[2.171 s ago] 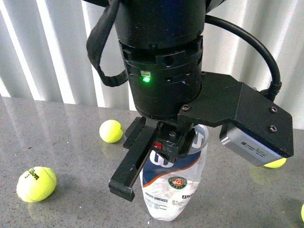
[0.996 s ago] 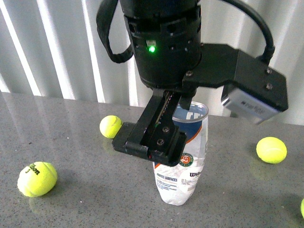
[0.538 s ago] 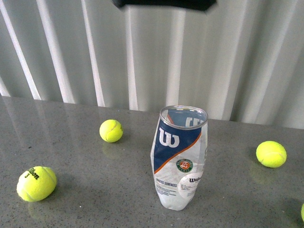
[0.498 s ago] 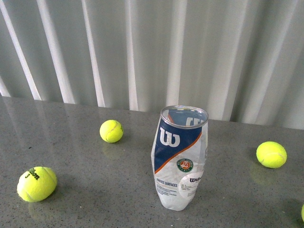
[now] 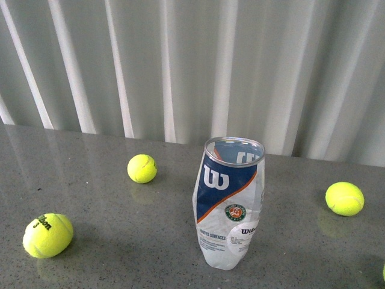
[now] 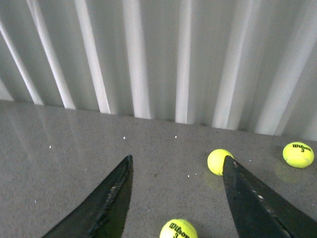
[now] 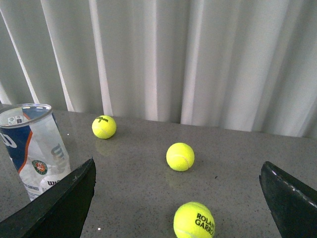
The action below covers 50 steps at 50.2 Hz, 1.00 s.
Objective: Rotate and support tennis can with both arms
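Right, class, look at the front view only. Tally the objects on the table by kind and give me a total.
Tennis balls: 4, with one at the left, one at the back, one at the right and a sliver at the right edge
Tennis can: 1
Total: 5

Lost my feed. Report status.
Both grippers, left and right, open, empty. Crinkled clear plastic Wilson tennis can upright, unheld. Yellow tennis balls scattered, none touching it.
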### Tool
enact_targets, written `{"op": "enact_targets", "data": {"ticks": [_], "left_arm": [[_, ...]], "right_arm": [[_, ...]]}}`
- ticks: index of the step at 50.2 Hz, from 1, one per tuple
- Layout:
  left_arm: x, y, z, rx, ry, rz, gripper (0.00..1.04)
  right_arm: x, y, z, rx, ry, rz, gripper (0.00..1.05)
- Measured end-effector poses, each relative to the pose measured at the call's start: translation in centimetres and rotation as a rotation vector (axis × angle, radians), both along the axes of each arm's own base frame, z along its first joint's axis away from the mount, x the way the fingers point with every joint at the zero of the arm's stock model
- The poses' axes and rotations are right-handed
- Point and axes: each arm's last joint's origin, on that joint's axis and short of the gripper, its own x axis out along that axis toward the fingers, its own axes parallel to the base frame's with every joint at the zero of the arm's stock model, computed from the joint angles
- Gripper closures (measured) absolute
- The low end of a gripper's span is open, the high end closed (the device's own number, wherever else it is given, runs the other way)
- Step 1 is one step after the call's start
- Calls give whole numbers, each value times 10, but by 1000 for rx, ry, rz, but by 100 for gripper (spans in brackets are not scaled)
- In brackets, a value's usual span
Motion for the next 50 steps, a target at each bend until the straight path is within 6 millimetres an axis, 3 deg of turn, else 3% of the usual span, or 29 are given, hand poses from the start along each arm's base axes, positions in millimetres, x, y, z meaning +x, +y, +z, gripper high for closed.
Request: {"op": "enact_targets", "data": {"ticks": [15, 50], "left_arm": [[-28, 0, -37, -40, 5, -12, 102], [-61, 0, -69, -51, 2, -12, 101]], "right_arm": [[0, 0, 0, 0, 0, 0, 7], [0, 0, 0, 0, 0, 0, 7]]}}
